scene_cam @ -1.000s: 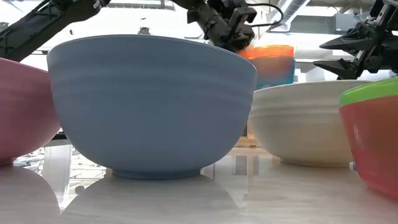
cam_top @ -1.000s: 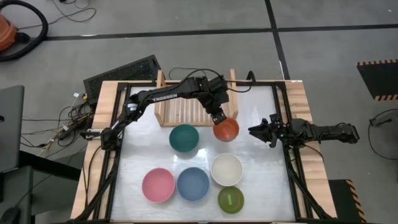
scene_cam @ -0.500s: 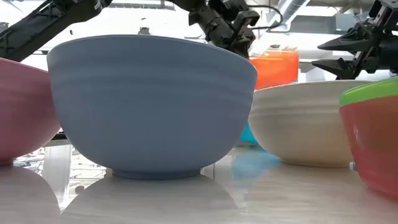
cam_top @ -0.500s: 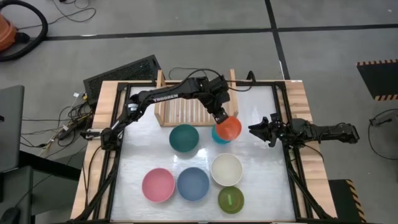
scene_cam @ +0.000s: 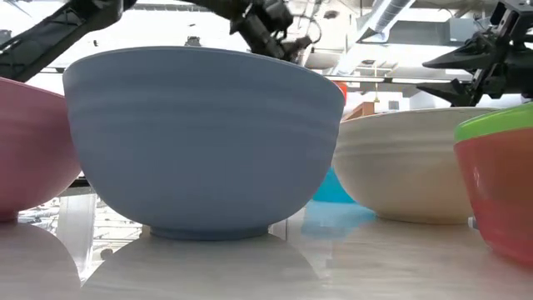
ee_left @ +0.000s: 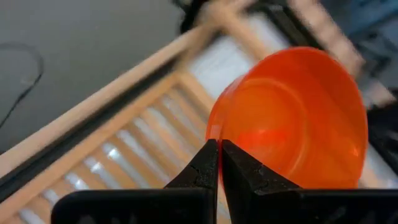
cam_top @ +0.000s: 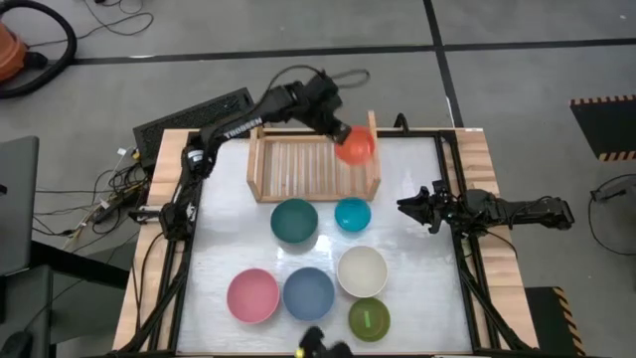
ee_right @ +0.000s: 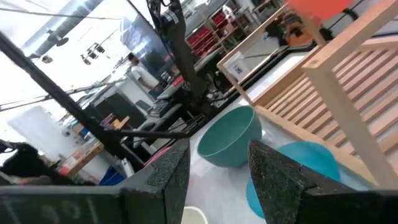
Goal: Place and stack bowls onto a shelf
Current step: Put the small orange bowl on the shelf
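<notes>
The left claw [cam_top: 338,132] was clenched on the rim of the small red-orange plastic bowl [cam_top: 356,145], holding it tilted above the right end of the light wooden slatted shelf [cam_top: 298,169]. The right claw [cam_top: 405,209] waited with its fingers apart near the right edge of the white counter [cam_top: 417,268]. On the counter just in front of the shelf sat a large teal bowl [cam_top: 294,221] and a small turquoise bowl [cam_top: 353,214]. Nearer the front stood pink [cam_top: 252,295], blue [cam_top: 308,293], cream-white [cam_top: 362,270] and olive-green [cam_top: 369,319] bowls.
</notes>
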You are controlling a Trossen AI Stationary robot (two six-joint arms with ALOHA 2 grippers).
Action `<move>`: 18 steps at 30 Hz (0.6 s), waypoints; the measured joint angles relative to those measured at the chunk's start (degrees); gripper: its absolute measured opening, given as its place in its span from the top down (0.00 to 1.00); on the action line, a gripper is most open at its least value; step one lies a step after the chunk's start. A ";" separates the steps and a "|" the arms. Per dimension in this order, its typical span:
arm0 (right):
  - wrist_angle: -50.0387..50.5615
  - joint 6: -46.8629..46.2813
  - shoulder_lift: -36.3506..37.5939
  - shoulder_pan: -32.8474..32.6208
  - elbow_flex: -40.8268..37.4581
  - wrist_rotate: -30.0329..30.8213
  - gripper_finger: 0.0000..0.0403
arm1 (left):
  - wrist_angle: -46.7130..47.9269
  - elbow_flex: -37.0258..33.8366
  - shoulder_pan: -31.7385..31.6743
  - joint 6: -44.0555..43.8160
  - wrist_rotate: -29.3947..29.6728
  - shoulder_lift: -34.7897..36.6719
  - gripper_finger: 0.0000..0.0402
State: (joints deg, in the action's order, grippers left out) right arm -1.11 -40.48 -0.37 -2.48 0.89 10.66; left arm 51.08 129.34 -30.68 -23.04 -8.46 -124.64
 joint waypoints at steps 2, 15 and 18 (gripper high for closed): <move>-0.17 -0.58 0.01 0.04 0.00 1.30 0.53 | -1.56 -0.21 -1.93 -1.01 0.46 -2.07 1.00; -0.62 -3.03 0.01 3.33 0.00 4.93 0.53 | -6.90 -0.23 -4.41 -8.73 0.47 -12.37 1.00; -0.60 -3.15 0.01 3.87 0.00 4.91 0.53 | -6.30 -0.16 -3.82 -7.36 4.67 -12.37 1.00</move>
State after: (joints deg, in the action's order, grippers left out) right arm -1.72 -43.62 -0.36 1.40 0.89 15.57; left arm 44.78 129.19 -34.50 -30.40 -3.79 -137.01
